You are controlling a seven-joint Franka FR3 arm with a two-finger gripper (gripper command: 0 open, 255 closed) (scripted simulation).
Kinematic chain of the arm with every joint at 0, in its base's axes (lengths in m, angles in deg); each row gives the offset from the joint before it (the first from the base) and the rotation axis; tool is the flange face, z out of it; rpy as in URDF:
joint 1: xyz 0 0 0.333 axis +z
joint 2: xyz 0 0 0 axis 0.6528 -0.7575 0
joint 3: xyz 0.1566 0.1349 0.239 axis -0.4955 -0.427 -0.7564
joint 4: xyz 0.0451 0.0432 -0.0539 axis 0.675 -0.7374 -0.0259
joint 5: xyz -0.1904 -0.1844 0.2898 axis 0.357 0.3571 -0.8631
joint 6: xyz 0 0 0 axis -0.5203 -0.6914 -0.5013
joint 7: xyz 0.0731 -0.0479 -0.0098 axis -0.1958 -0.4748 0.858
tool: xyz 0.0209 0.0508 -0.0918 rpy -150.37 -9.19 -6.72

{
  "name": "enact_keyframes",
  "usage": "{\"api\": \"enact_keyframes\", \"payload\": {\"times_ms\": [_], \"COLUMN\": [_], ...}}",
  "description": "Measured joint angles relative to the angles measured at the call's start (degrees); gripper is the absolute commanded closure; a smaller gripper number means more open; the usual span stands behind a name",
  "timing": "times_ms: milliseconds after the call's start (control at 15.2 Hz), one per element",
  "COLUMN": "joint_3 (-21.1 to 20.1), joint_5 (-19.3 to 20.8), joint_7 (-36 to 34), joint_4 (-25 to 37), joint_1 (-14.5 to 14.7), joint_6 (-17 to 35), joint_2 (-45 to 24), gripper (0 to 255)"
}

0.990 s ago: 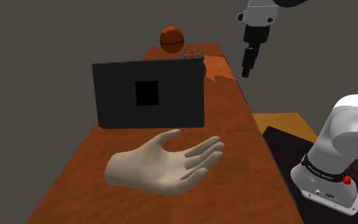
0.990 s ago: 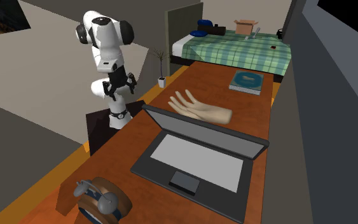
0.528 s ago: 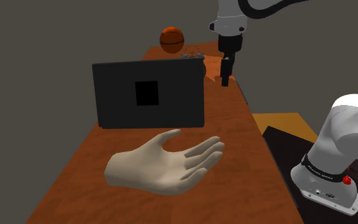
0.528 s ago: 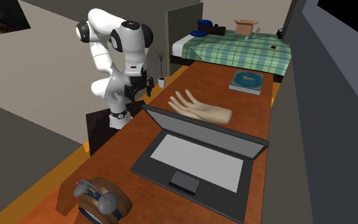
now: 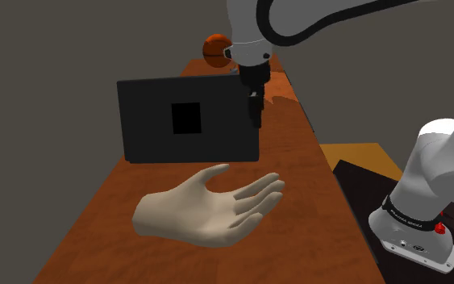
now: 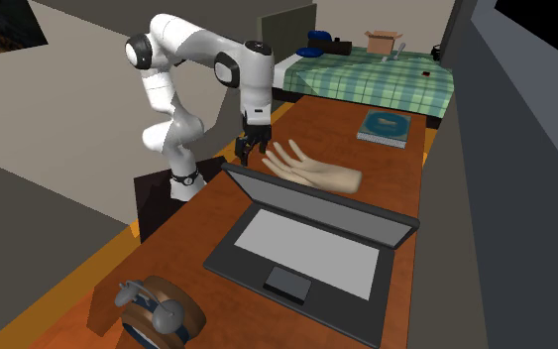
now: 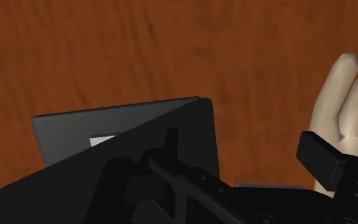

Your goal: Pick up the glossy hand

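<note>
A pale beige glossy hand [image 5: 209, 211] lies palm up on the reddish-brown wooden table [image 5: 293, 169], its fingers pointing towards the shoulder view's right. In the second exterior view the hand [image 6: 314, 170] lies just behind the open laptop. My black gripper [image 5: 255, 109] hangs pointing down by the laptop lid's upper right corner, above and beyond the hand. It is open and empty, left of the hand's fingertips [image 6: 248, 149]. In the wrist view the gripper [image 7: 244, 153] has its fingers apart, with pale fingertips [image 7: 343, 95] beside the right one.
An open black laptop [image 6: 311, 238] stands mid-table; its lid back [image 5: 189, 119] faces the shoulder camera. An orange ball [image 5: 215, 50] sits at the far end. A blue book [image 6: 386, 126] lies beyond the hand. My stand [image 5: 418, 234] is at lower right.
The arm has swung from off the table's edge over to the laptop lid's corner and come lower, closer to the hand. The hand and laptop have not moved; the fingers stay apart.
</note>
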Motion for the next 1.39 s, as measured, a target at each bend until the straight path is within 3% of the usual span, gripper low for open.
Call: {"api": "enact_keyframes", "payload": {"times_ms": [858, 1386], "joint_3": [-9.42, -9.64], "joint_5": [10.21, 10.93], "joint_7": [-4.79, -5.61], "joint_4": [23.92, 19.65], "joint_1": [9.36, 9.81], "joint_6": [-5.87, -0.92], "joint_2": [-26.12, -27.38], "gripper": [0, 0]}}
